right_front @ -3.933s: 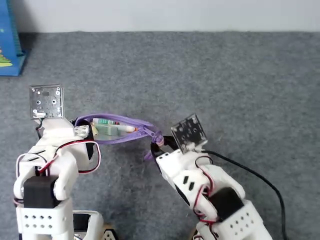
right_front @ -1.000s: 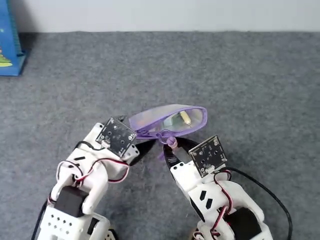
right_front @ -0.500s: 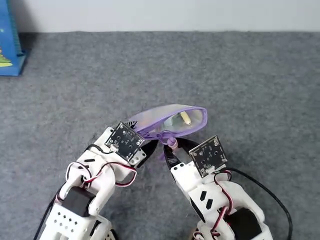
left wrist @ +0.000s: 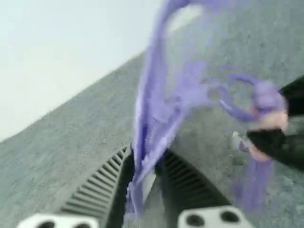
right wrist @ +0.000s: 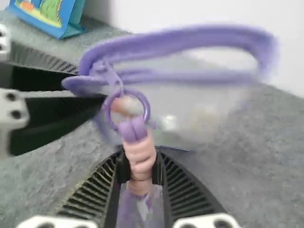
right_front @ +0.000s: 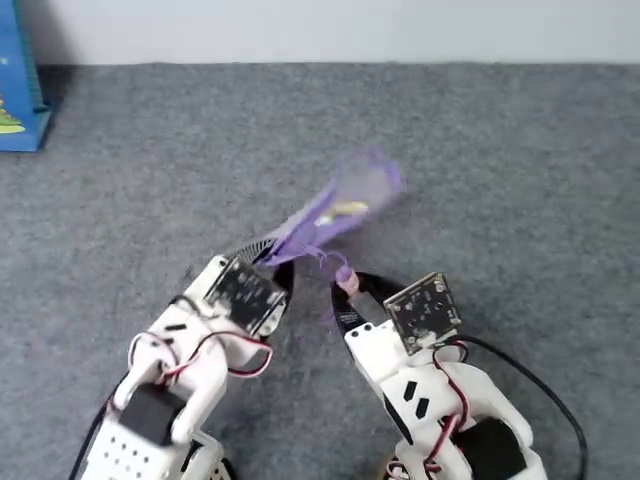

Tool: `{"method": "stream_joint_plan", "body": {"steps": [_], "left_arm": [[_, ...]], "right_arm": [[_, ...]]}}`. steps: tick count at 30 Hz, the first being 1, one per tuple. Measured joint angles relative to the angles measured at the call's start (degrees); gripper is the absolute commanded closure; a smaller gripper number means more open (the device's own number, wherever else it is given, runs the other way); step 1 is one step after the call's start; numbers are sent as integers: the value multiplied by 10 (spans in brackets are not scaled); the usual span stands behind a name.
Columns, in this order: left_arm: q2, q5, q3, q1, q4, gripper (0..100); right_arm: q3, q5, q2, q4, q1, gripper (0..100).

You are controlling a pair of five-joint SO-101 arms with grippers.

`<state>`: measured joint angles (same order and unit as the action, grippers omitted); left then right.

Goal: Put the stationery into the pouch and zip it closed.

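**Pouch Held Up Between Two Pincers**

Spread under everything: a grey, felt-like worktop (right_front: 520, 160), edged at the far side by a pale wall (right_front: 330, 30). Stood at the far left corner: a blue box (right_front: 18, 90). Set side by side at the near edge: the left arm (right_front: 180, 360) and the right arm (right_front: 430, 390).

Held off the worktop between the two arms, tilted up toward the far side and blurred: a purple see-through pouch (right_front: 345, 205). Gripped at its near end by the left pincer (right_front: 277, 265), pressed together on the purple rim. From the left wrist, showed as a thin strip of rim caught between ribbed dark fingers (left wrist: 185, 178).

Just beside it: the right pincer (right_front: 346, 292), clamped tight on a pink pull tab (right wrist: 137, 159). Above the tab, linked to the zipper: a small purple ring (right wrist: 126, 108).

Glimpsed inside the pouch: a pale yellow item (right_front: 350, 208), too blurred to name. Could not tell how far the zipper was drawn.
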<state>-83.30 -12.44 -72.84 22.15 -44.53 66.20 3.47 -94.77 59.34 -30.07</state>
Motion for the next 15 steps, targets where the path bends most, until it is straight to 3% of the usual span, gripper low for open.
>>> {"method": "stream_joint_plan", "body": {"steps": [7, 15], "left_arm": [[-179, 0, -13, 0, -127, 990], [-201, 0, -11, 0, -173, 991]], "right_arm": [[-2, 2, -1, -44, 22, 991], [-2, 3, 5, -110, 27, 991]]}}
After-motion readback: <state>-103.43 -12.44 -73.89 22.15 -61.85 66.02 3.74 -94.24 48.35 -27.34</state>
